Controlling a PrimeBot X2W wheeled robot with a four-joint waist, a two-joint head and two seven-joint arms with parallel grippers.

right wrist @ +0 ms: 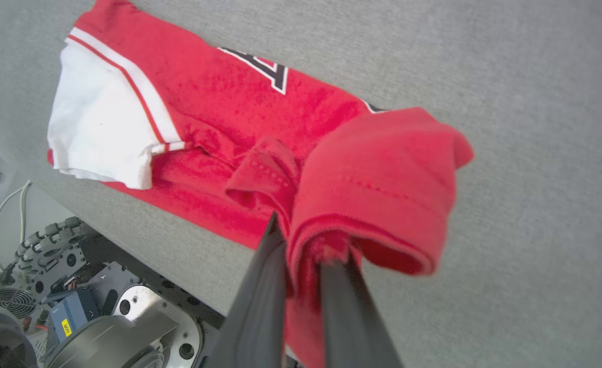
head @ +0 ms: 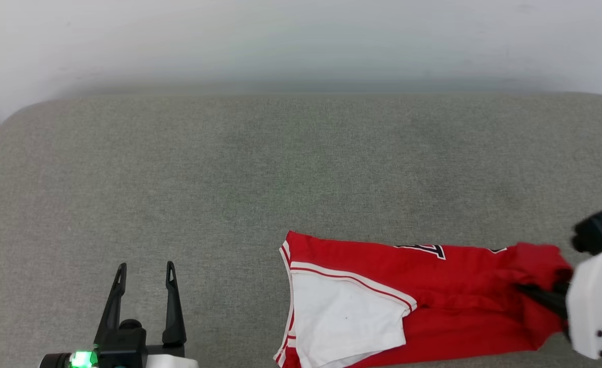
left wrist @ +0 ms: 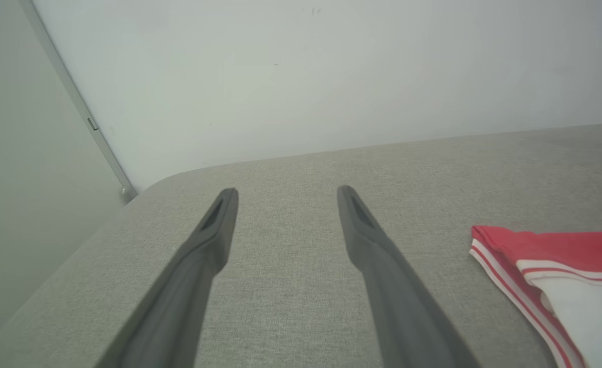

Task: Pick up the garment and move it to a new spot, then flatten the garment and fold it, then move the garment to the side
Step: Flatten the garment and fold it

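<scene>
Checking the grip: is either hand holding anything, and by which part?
The right hand is shut on the garment, pinching its bunched red end opposite the white sleeve. The left hand is open, empty.

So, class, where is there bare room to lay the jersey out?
Bare: the wide stretch of grey surface between the wall and the garment, and around the open left gripper. Crowded: near right, where the right gripper pinches it.

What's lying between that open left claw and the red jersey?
Only bare grey fabric surface, seen in the head view between the left gripper and the jersey.
</scene>
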